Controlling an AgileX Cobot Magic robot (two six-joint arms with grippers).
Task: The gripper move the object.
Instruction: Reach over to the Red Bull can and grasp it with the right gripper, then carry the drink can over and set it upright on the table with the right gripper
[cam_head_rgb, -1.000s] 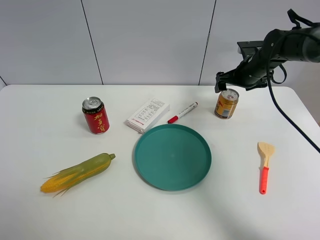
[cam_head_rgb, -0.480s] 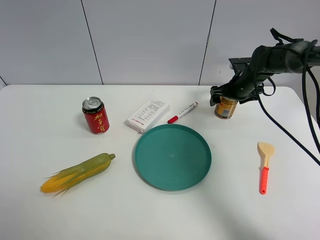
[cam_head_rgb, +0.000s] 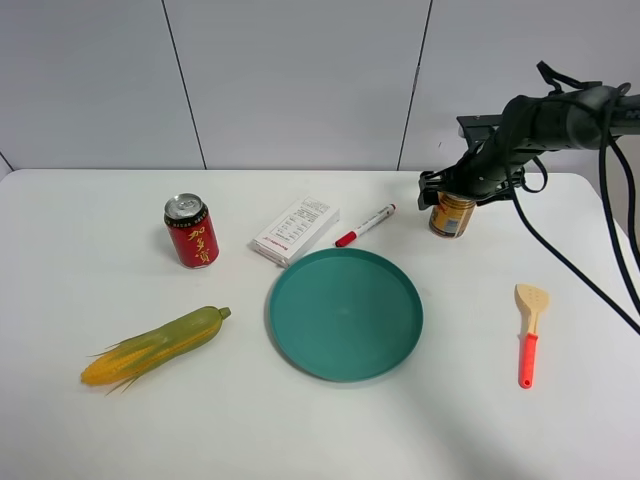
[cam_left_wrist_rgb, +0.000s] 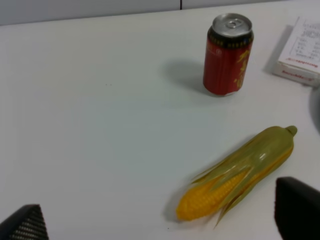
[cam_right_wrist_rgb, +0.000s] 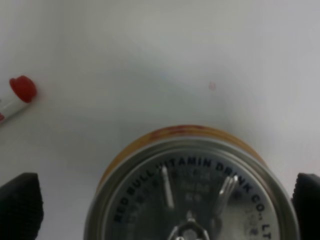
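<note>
Left gripper: jaws released and spread wide, the two black fingertips sit at opposite corners of the left wrist view, above bare white table. It grasps nothing. It is out of the exterior view.

Corn cob: lies flat, far left of the green plate and slightly toward the camera, green husk end pointing to the plate. In the left wrist view the cob lies between the fingertips but ahead of them, apart from both.

Red can: upright, left of and behind the plate, well apart from it.

White box: flat, just behind the plate's left rim, close to it, not touching.

Marker: red cap, lies just behind the plate, between box and gold can.

Gold can: upright on the table, behind and right of the plate, near the marker tip. Silver pull-tab top fills the lower middle of the right wrist view.

Right gripper: low over the can top, jaws parted and straddling it. One fingertip is clear of the can, the other sits right at its rim; cannot tell if it touches. Not clenched.

Spatula: wooden blade, red handle, flat, well right of the plate.
</note>
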